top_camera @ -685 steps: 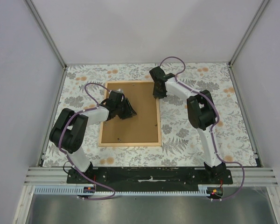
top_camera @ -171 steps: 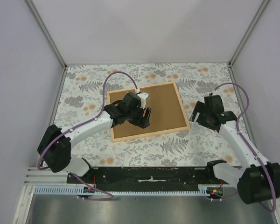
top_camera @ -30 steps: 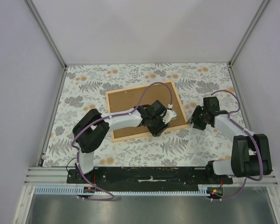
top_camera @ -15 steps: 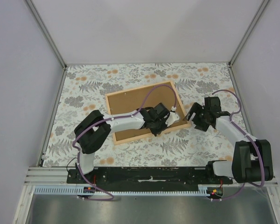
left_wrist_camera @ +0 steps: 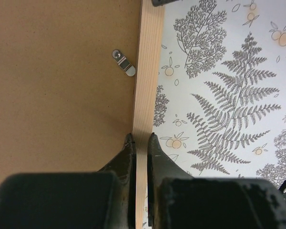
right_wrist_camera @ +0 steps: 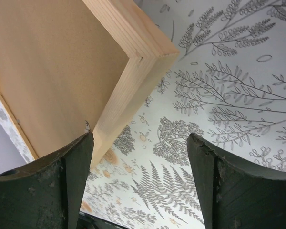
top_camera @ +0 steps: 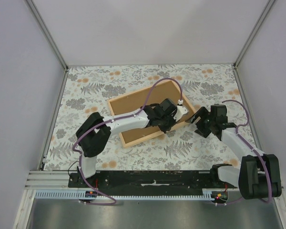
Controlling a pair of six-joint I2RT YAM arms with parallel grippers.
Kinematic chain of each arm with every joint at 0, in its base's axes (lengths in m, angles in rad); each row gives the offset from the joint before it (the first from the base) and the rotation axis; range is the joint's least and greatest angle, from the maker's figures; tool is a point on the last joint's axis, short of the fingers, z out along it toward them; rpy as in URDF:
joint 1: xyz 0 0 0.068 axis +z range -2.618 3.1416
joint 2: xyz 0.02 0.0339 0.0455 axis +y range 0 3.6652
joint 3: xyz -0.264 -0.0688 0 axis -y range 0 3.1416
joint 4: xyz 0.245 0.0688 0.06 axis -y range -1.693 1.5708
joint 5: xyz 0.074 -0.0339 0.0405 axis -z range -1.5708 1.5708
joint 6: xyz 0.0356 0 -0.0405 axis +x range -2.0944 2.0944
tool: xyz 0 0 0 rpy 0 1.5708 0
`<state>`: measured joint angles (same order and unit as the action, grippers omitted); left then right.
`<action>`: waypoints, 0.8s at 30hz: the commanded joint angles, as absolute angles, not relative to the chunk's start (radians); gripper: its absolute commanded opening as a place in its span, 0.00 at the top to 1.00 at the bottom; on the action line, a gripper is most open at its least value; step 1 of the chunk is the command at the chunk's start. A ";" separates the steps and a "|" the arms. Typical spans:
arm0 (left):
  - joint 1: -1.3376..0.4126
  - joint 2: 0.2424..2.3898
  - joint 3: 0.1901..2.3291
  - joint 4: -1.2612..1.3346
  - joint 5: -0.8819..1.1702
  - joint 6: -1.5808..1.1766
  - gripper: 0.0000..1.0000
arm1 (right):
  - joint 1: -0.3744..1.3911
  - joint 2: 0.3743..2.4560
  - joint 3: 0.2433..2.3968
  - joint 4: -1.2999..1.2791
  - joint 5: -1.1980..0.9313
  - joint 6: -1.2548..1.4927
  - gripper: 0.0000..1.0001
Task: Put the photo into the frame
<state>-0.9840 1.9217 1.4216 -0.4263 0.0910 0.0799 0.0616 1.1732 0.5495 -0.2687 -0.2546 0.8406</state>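
Observation:
The frame (top_camera: 117,123) of light wood lies back up on the patterned cloth, turned at an angle, with the brown backing board (top_camera: 133,112) filling it. My left gripper (top_camera: 170,125) is shut on the frame's near right rail (left_wrist_camera: 145,71), one finger on the board side and one on the outer side (left_wrist_camera: 140,138). My right gripper (top_camera: 199,121) stands open just beside the frame's right corner (right_wrist_camera: 133,62). That corner is near its left finger (right_wrist_camera: 78,157) and nothing is between the jaws (right_wrist_camera: 140,138). The photo is out of view.
A small metal turn clip (left_wrist_camera: 123,63) sits on the backing board (left_wrist_camera: 57,95) next to the rail. The fern-patterned cloth (top_camera: 86,90) covers the table. Grey walls with metal corner posts (top_camera: 47,33) close in the left, right and back.
My left gripper has shut on the frame's rail and my right gripper has opened. The frame has turned counter-clockwise, its right corner swinging toward the right arm.

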 commanded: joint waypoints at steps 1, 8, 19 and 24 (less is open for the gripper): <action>-0.988 1.881 1.511 -0.408 0.101 -0.023 0.98 | 0.066 1.187 0.558 -0.144 -0.235 0.931 0.15; -0.989 1.871 1.549 -0.417 0.127 -0.072 0.98 | 0.066 1.201 0.569 -0.065 -0.180 1.031 0.18; -0.988 1.870 1.663 -0.483 0.120 -0.127 0.98 | 0.069 1.241 0.676 -0.071 -0.163 1.084 0.41; -0.989 1.862 1.680 -0.495 0.135 -0.135 0.98 | 0.069 1.243 0.732 -0.123 -0.149 1.089 0.60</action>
<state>-0.9825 1.9213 1.6142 -0.5285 0.1089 -0.0914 0.0628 1.2415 0.6537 -0.1116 -0.1734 1.0687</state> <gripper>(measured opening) 0.072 0.466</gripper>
